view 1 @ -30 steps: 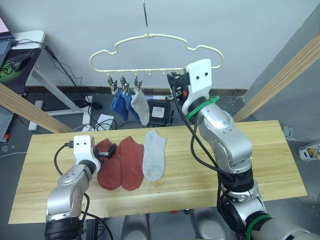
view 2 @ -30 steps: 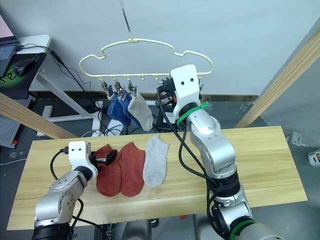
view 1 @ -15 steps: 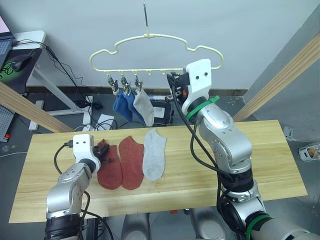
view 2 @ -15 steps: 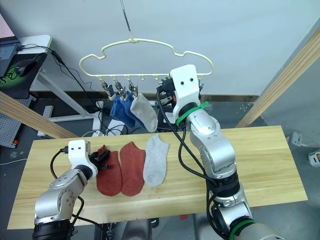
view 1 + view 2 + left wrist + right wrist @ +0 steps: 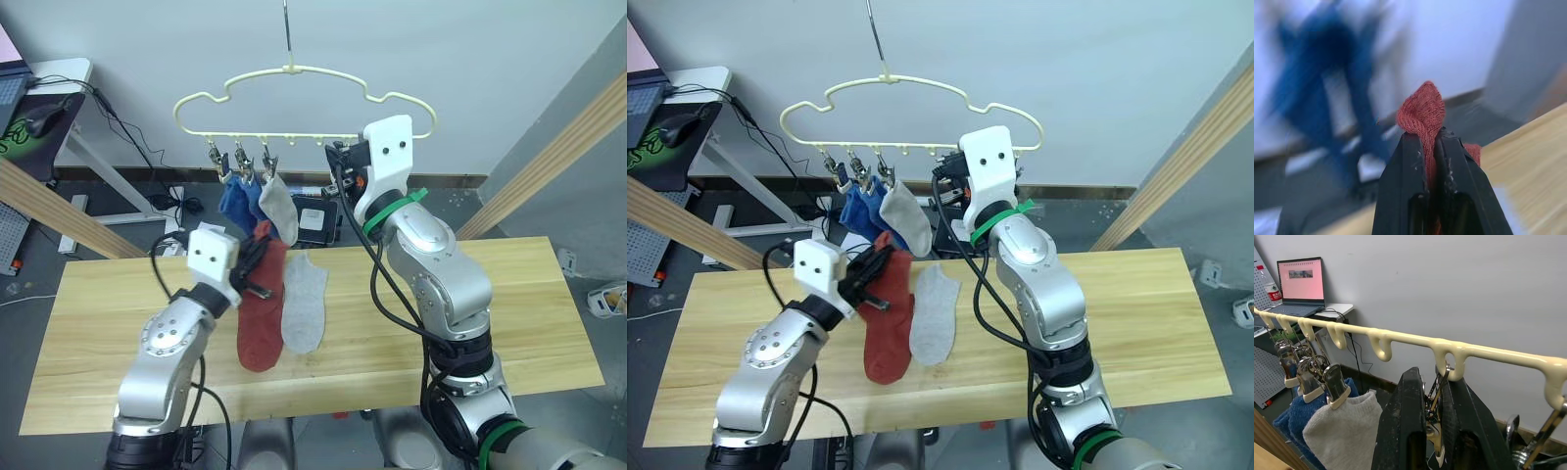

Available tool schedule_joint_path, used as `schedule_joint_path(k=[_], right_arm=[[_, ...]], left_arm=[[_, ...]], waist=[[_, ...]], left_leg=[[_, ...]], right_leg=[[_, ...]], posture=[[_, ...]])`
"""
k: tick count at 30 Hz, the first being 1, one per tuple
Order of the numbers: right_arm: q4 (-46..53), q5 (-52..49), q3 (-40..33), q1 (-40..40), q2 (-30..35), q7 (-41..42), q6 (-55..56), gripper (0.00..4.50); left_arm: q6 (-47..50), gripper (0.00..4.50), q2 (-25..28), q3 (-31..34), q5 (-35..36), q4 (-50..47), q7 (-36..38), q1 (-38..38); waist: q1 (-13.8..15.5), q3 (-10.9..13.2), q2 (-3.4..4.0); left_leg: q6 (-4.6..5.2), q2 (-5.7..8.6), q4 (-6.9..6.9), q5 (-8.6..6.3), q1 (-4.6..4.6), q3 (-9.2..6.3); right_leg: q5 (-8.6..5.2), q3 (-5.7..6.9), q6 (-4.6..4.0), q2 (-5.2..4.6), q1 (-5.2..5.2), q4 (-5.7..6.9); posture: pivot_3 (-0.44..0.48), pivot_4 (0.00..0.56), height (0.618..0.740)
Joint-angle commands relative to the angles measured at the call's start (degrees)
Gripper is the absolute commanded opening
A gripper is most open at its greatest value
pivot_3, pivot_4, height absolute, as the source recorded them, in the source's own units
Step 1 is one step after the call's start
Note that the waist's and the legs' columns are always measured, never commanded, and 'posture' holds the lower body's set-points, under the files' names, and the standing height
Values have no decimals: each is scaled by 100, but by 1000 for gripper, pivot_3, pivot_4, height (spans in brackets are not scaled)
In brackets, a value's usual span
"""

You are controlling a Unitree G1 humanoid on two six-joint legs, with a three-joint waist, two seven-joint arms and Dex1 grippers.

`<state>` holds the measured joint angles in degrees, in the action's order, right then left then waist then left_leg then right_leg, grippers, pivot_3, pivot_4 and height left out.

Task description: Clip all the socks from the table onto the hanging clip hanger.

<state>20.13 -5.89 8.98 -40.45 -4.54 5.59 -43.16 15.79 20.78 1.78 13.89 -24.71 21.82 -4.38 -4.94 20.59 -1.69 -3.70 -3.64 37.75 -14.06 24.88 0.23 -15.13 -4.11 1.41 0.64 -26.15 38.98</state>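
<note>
Rust-red knit ankle sock (image 5: 261, 313) hangs from the left gripper (image 5: 257, 269), whose fingers pinch its cuff; toe drags on the light plank table (image 5: 529, 313). Above it, the right gripper (image 5: 1431, 396) clamps a metal clip (image 5: 1436, 404) of the pale-yellow wire clip hanger (image 5: 294, 103).

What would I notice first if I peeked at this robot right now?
You'd spot the left gripper lifting a rust-red sock off the wooden table. Above it hangs a pale-yellow clip hanger, already holding two blue socks and a grey sock, while the right gripper pinches one of its metal clips.
</note>
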Motion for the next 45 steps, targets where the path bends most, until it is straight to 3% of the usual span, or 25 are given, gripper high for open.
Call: schedule_joint_path(k=[1, 7, 13, 27, 45], right_arm=[[486, -147, -51, -217, -145, -32, 2, 78], [590, -293, -112, -298, -290, -43, -156, 78], [659, -435, -126, -321, -429, -54, -277, 78], [777, -676, -110, -277, -494, -110, -507, 78], [779, -655, -60, -220, -446, -104, -486, 78]], left_arm=[[-893, 0, -161, -500, -616, -182, -80, -31], [-2143, 0, -488, -945, -1692, 568, -613, -331], [-2810, 0, -772, -1098, -2160, 1245, -974, -623], [-2291, 0, -1442, -993, -1254, 1687, -613, -1202], [-2030, 0, -1688, -874, -647, 1527, -471, -1359]], waist=[[-17, 0, 0], [-25, 0, 0], [-30, 0, 0], [-64, 0, 0], [-153, 0, 0]], left_leg=[[0, 0, -1, 0, 0, 1], [2, 3, -2, -1, 0, -1], [5, 2, -2, -2, 3, 0], [7, 4, 0, -3, 6, 1], [6, 5, 5, -2, 7, 1]], right_leg=[[0, -1, 0, 1, -1, 0], [0, 0, -1, 9, -2, 1], [0, 0, -1, 10, -3, 0], [1, 6, 0, 14, -2, 2], [1, 5, 0, 18, 0, 4]], posture=[[-141, 382, 740], [-157, 377, 740], [-168, 376, 740], [-177, 376, 740], [-173, 370, 740]])
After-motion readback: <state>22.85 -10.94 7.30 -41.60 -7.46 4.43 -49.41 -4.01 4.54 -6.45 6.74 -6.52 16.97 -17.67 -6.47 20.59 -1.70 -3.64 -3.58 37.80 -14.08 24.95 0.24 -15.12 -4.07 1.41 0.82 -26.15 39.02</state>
